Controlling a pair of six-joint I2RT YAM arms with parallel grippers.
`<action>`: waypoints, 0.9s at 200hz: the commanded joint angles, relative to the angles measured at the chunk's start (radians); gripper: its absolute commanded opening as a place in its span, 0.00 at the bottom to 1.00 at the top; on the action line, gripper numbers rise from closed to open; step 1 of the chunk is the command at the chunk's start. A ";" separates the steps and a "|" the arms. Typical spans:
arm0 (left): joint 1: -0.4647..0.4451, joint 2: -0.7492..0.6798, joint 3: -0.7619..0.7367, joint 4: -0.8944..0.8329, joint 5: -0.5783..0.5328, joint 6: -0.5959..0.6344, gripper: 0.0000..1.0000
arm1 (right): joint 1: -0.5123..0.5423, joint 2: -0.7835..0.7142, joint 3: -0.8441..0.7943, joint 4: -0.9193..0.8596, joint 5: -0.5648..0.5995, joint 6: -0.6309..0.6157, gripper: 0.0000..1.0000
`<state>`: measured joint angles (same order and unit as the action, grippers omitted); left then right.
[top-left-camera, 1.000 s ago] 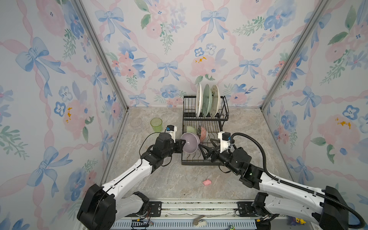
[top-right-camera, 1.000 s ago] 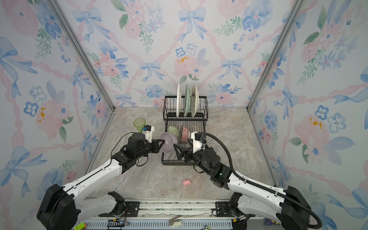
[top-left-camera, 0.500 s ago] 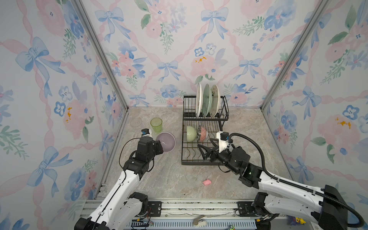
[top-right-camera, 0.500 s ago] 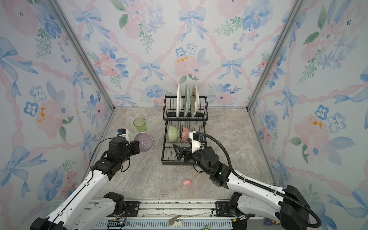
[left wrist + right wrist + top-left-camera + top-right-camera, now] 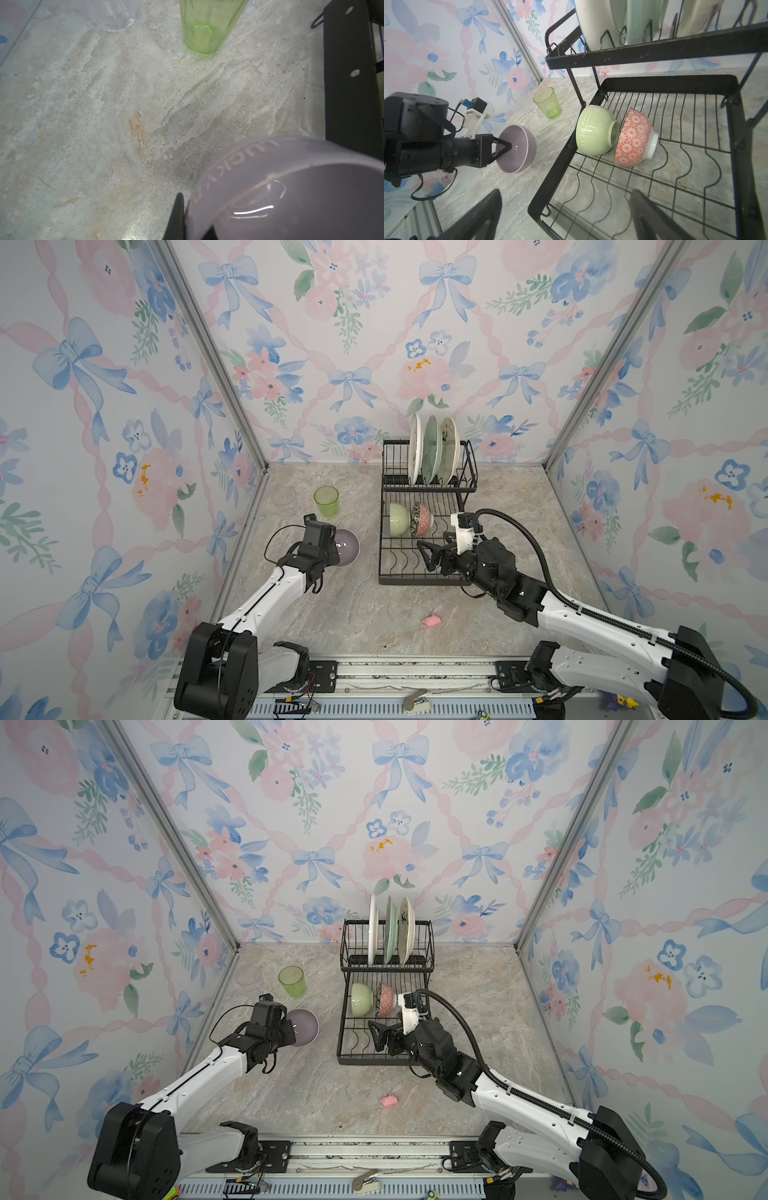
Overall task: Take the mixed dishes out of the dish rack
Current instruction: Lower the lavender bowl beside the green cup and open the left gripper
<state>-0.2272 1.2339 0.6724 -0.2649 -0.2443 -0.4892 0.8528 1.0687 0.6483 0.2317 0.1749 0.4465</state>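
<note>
Three floral walls (image 5: 374,344) enclose marbled tabletop (image 5: 353,610) and rack (image 5: 428,489).

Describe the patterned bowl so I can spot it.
Find the black wire dish rack. On its lower tier two bowls lie on their sides. The patterned bowl has a coral flower lattice and white foot; the pale green bowl beside it is plain.

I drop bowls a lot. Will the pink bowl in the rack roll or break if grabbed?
Likely stiff and breakable: the pink bowl looks glazed. It may roll, since it lies on its side beside the green bowl. Its shiny surface could slip.
</note>
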 commanded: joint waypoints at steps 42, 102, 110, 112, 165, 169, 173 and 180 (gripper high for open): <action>0.067 0.186 0.196 0.034 0.104 0.045 0.00 | -0.038 0.034 0.035 -0.076 -0.049 0.029 0.97; 0.080 0.356 0.324 0.004 0.127 0.071 0.00 | -0.065 0.046 0.029 -0.094 -0.091 0.040 0.97; 0.080 0.370 0.334 0.005 0.131 0.073 0.00 | -0.070 0.049 0.027 -0.095 -0.093 0.041 0.97; 0.080 0.373 0.335 0.005 0.133 0.073 0.00 | -0.070 0.049 0.026 -0.095 -0.095 0.042 0.97; 0.080 0.435 0.372 0.005 0.175 0.082 0.41 | -0.091 0.064 0.014 -0.104 -0.104 0.060 0.97; 0.078 0.432 0.372 0.006 0.181 0.081 0.43 | -0.091 0.066 0.014 -0.104 -0.106 0.061 0.97; 0.079 0.429 0.371 0.005 0.183 0.082 0.45 | -0.092 0.069 0.013 -0.104 -0.105 0.062 0.97; 0.077 0.422 0.372 0.005 0.182 0.082 0.52 | -0.093 0.072 0.013 -0.106 -0.106 0.063 0.97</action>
<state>-0.1516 1.6627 1.0172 -0.2733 -0.0944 -0.4164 0.7719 1.1267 0.6544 0.1436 0.0814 0.4942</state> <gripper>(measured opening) 0.424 0.969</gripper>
